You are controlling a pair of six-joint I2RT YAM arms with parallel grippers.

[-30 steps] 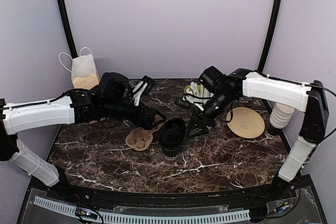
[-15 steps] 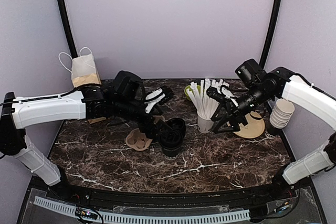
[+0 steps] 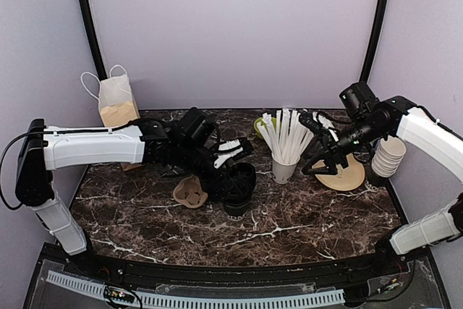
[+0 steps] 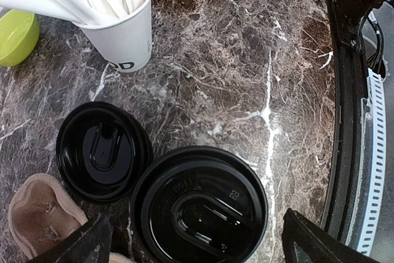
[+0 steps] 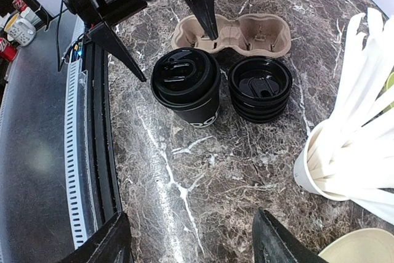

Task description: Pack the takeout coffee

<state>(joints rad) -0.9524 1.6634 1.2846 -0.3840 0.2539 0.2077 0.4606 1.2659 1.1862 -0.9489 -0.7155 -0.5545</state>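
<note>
The takeout coffee (image 3: 235, 199) is a black lidded cup standing near the table's middle; it also shows in the right wrist view (image 5: 186, 85) and, from above, in the left wrist view (image 4: 200, 204). My left gripper (image 3: 230, 171) hovers just over it, open, with its fingers (image 4: 317, 244) either side of the lid and not touching it. The right gripper (image 3: 322, 163) is open and holds nothing, off to the right beside the straw cup (image 3: 283, 168), above bare marble (image 5: 194, 241).
A stack of black lids (image 3: 244, 174) stands directly behind the coffee, and a brown pulp carrier (image 3: 189, 192) lies to its left. At the right are a tan plate (image 3: 346, 173) and stacked white cups (image 3: 389, 157). A paper bag (image 3: 116, 103) stands back left and a green bowl (image 3: 262, 127) behind the straw cup.
The right arm has pulled away from the cups to the right, past the straw cup. The left arm has reached further right, bringing its gripper over the coffee.
</note>
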